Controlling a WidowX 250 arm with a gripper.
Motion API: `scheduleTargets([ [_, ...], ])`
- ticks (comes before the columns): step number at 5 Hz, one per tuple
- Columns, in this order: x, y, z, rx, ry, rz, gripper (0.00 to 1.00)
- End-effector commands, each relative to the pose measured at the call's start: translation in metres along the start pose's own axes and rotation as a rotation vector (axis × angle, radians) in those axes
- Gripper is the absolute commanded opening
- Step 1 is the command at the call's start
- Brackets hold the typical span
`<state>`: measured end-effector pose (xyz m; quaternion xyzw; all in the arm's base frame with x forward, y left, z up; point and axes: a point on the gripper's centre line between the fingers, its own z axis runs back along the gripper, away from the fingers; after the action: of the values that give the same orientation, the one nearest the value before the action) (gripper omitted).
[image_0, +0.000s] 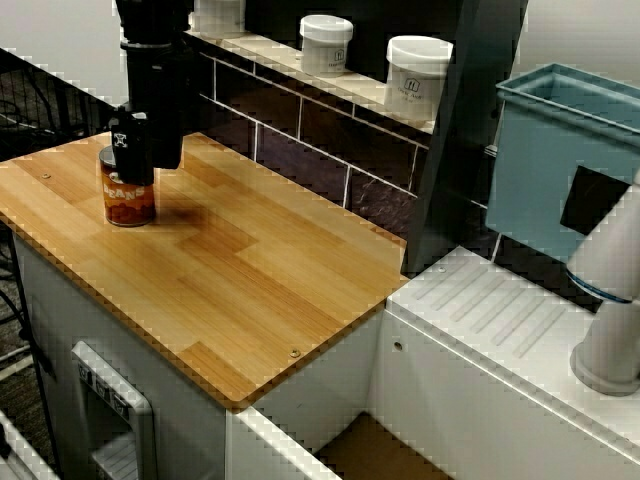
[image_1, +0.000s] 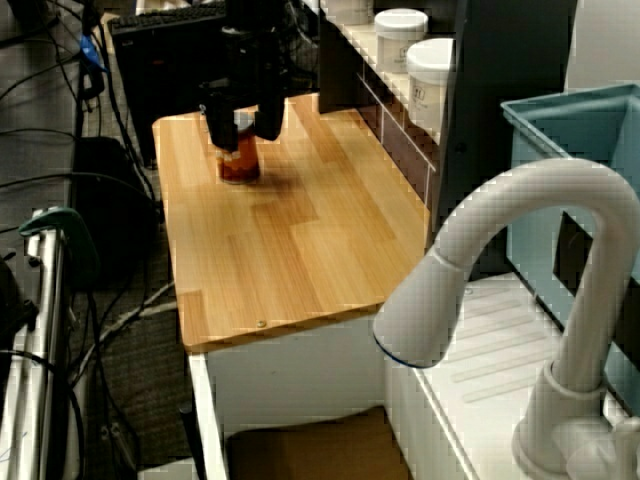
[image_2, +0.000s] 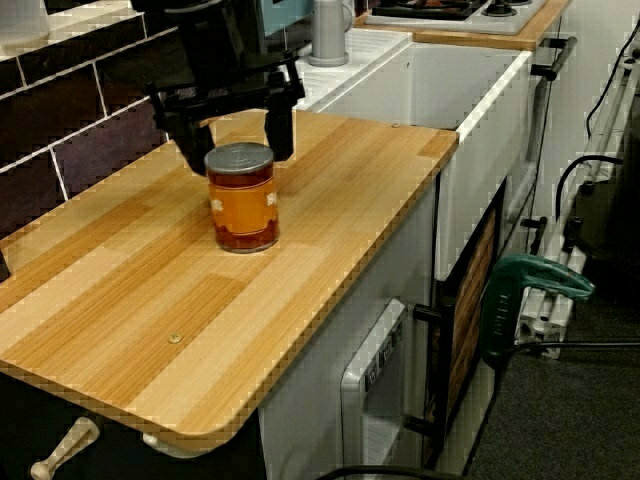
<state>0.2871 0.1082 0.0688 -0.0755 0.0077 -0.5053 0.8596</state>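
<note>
Orange-labelled cylindrical tin can with grey metal lid (image_2: 243, 205), upright on the pale wooden counter (image_2: 340, 200). The black tool (image_2: 236, 150) hangs right beside it, fingers spread on the can's sink side, gripping nothing.

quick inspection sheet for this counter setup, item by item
surface: wooden counter, carrying one can
job's things: orange-labelled can, upright, lid on
clutter: white jars on the tiled ledge behind
grippers: end effector open, fingers beside the can, on its sink side; contact cannot be told
cables: loose cables on the floor beside the counter
surroundings: white faucet and blue bin at the sink side
</note>
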Motion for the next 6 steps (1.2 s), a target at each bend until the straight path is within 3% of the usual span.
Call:
scheduleTargets([
  [1, -0.014, 0.021, 0.016, 0.061, 0.011, 0.051, 1.00],
  [2, -0.031, 0.032, 0.021, 0.057, -0.008, 0.098, 1.00],
  [3, -0.033, 0.034, 0.024, 0.038, -0.015, 0.113, 1.00],
  [5, -0.020, 0.035, 0.037, -0.041, -0.066, 0.177, 1.00],
  [6, -0.019, 0.036, 0.050, -0.035, -0.116, 0.251, 1.00],
])
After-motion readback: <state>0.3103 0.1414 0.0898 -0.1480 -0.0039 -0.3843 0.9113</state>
